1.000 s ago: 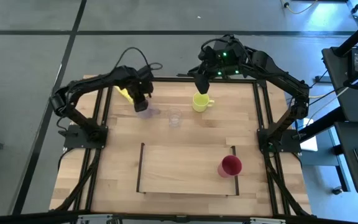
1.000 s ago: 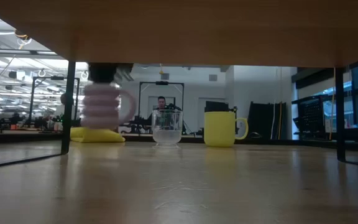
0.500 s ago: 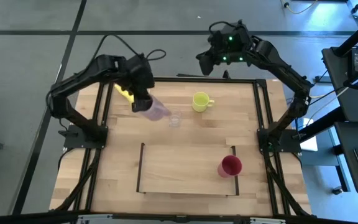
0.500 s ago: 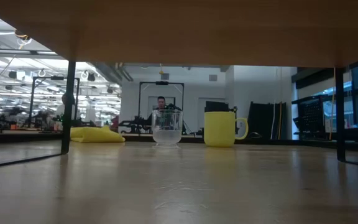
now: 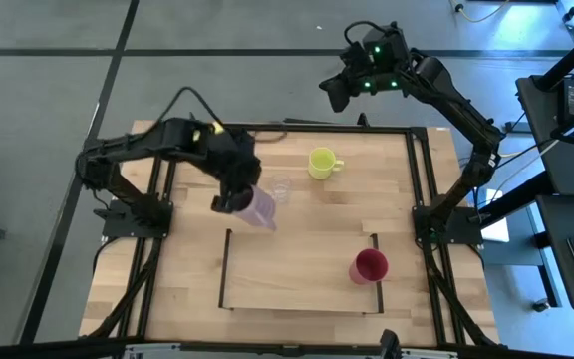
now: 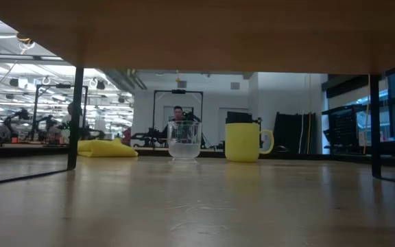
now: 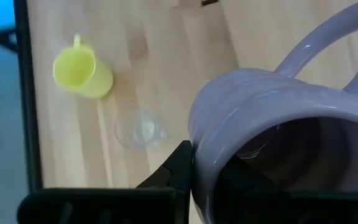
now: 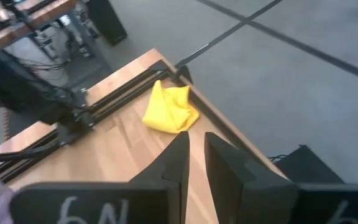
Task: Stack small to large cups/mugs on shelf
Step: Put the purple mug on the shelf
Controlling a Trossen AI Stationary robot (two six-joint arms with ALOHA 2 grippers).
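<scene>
My left gripper is shut on the purple mug, which it holds in the air over the shelf's far left corner. The mug fills the right half of the left wrist view. The tiny clear glass and the yellow-green mug stand on their bases on the table beyond the shelf. Both show in the low view, the glass left of the mug. The red cup stands at the shelf's right end. My right gripper is slightly open and empty, raised beyond the table's far edge. My left gripper holds the purple mug by its rim wall, on the side away from the handle. One finger lies against the outside of the wall; the mug hides the other. The mug is lifted clear and tilted.
A yellow cloth lies at the table's far left corner. A larger black metal frame runs around the table top. Bare wood lies between the shelf's left end and the red cup.
My left gripper has carried the purple mug up from the far left of the table, then toward the near edge and the right, to above the shelf's far left corner; the mug has tipped. My right gripper has moved away from the yellow-green mug to beyond the far edge.
</scene>
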